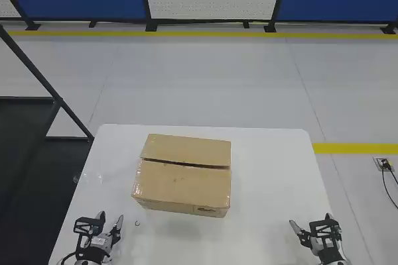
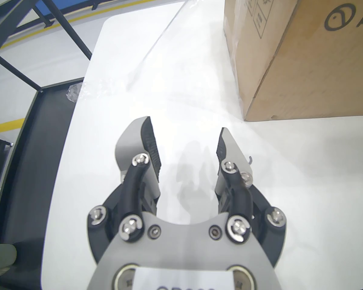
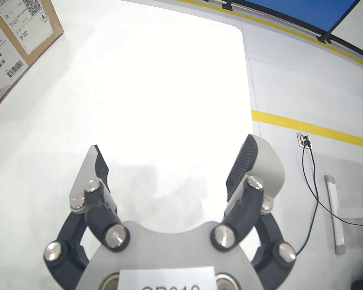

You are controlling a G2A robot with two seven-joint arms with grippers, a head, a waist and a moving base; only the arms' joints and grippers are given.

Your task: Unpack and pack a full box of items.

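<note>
Currently the box (image 1: pixel 182 174) sits closed at the middle of the bench (image 1: pixel 272 185). Left end effector (image 2: pixel 185 126) and right end effector (image 3: pixel 173 142) are both spread and empty, well apart from it. Risk: prying one flap may slide the box, and the loose clear tape (image 2: pixel 169 27) could stick to the pads.

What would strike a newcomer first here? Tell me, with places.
The closed brown cardboard box sits centred on the white table, its top flaps meeting at a dark seam. The left pincer and right pincer hang open and empty near the table's near corners.
</note>
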